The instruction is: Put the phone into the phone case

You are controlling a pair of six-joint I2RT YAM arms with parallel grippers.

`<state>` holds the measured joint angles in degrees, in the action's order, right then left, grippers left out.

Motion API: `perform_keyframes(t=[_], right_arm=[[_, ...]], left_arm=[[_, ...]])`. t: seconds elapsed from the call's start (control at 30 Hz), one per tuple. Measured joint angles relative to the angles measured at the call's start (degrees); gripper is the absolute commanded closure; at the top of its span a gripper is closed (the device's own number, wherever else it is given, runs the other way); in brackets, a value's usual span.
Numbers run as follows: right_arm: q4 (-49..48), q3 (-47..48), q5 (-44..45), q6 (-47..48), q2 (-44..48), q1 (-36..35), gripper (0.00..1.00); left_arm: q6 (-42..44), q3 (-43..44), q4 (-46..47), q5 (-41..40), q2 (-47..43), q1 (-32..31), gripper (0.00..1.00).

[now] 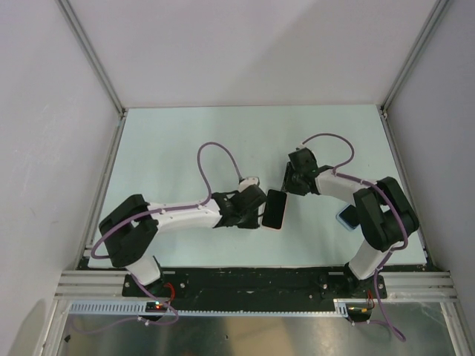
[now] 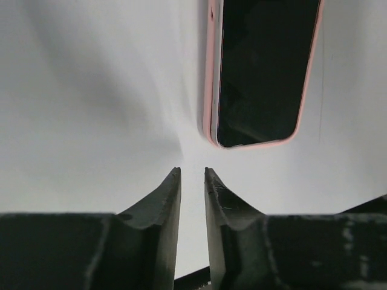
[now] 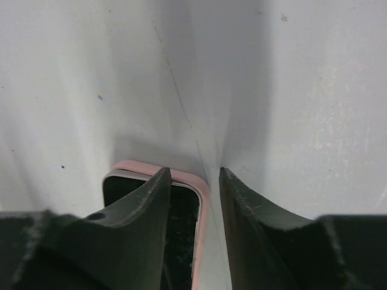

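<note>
Pink case (image 2: pixel 210 72) edging the phone (image 2: pixel 263 66) is lying half-seated on the desk (image 1: pixel 185 141), risking sliding away as both narrowly parted jaws are opening.

The overhead camera looks down at a slant on the whole pale green tabletop (image 1: pixel 185 133), near edge at the bottom. Each wrist camera peers close along its own dark fingers (barely above the surface); all three share the black-screened phone in its pink case (image 1: pixel 275 210) (image 2: pixel 260 72) (image 3: pixel 181 223).
</note>
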<state>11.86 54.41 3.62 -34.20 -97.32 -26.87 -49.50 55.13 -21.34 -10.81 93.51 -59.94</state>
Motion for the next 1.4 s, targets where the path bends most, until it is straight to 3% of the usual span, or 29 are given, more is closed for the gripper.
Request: perform_keyframes(t=[0.1,0.2,0.63,1.4], right_arm=[[0.87,-0.20,0.07,0.09,0.39,0.55,0.34],[1.57,-0.66,-0.24,-0.13,1.33,1.51,0.32],[2.86,-8.94,-2.78,-3.39,13.92,2.73,0.37],[0.17,-13.31,-6.32,-6.34,13.55,0.26,0.50]], left_arm=[[2.60,1.68,-0.26,-0.11,-0.22,1.86,0.68],[5.73,4.46,-0.20,0.46,0.74,2.71,0.70],[13.75,11.32,0.15,5.62,9.35,4.94,0.81],[15.47,14.64,-0.15,8.48,13.18,5.25,0.99]])
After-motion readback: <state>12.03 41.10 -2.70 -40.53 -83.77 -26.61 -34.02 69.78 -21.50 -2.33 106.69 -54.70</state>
